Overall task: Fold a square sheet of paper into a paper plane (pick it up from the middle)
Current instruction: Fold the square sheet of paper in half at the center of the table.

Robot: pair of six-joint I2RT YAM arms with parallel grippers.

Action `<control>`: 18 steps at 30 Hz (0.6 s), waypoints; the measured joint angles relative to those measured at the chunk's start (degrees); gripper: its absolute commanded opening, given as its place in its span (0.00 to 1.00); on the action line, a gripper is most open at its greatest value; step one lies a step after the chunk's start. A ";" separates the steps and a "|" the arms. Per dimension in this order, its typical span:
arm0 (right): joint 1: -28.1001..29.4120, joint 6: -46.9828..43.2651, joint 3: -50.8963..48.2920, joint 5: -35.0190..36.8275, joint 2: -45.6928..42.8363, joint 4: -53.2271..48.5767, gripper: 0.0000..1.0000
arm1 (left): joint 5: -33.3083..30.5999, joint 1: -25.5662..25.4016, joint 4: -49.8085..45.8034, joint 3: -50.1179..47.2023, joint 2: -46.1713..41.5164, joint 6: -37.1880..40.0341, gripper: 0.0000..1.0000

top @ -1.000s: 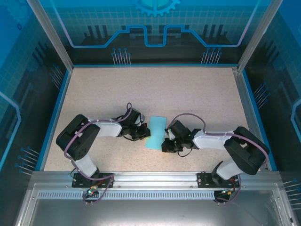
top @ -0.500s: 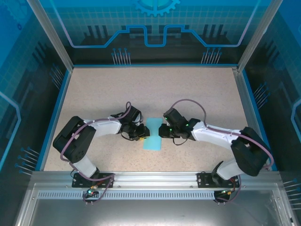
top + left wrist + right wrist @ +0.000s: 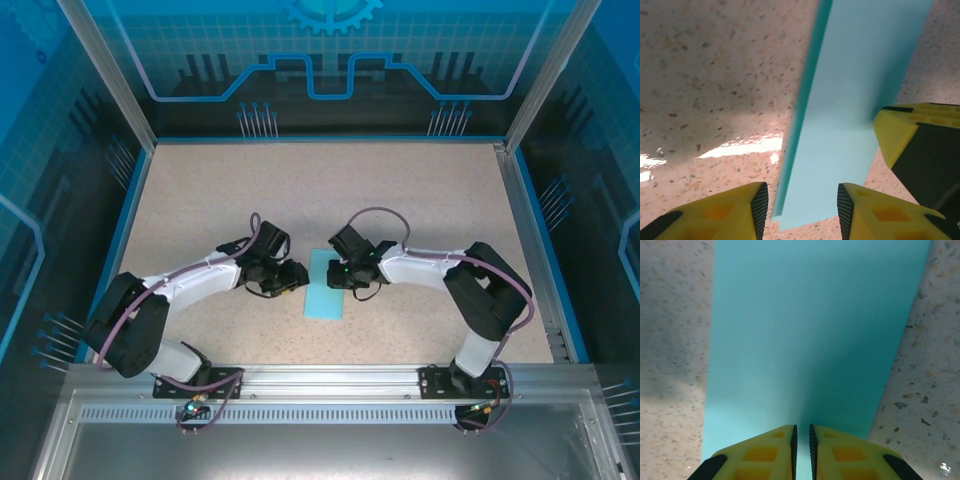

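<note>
Sheet of paper [image 3: 325,287], folded to a strip, lies mid-tabletop [image 3: 210,200] toward the near edge, long axis far-to-near. Left gripper [image 3: 801,202] released, jaws straddling its left edge. Right gripper [image 3: 801,432] slightly open over its right side, equally near.

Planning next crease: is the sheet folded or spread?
Folded: the sheet is a narrow strip, not square, with two layers along one edge.

- The table [image 3: 400,200] is a flat, beige, dark-speckled surface with a blue rim on its left, far and right sides.
- One cyan paper sheet [image 3: 323,298] lies on it, folded into a narrow strip.
- The strip sits near the table's middle, slightly towards the near edge, its long sides running near to far.
</note>
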 measured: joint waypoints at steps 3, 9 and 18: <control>-0.24 0.22 0.00 0.02 1.38 0.15 0.16 | 0.70 0.00 0.22 -1.46 -0.02 -0.31 0.43; -0.79 4.63 -1.70 0.28 0.66 2.03 0.15 | 2.99 0.00 2.49 -3.52 -1.03 -1.62 0.40; -2.29 11.02 -12.98 0.57 -8.20 8.04 0.13 | 5.57 -3.87 11.39 -7.04 -6.69 -5.60 0.26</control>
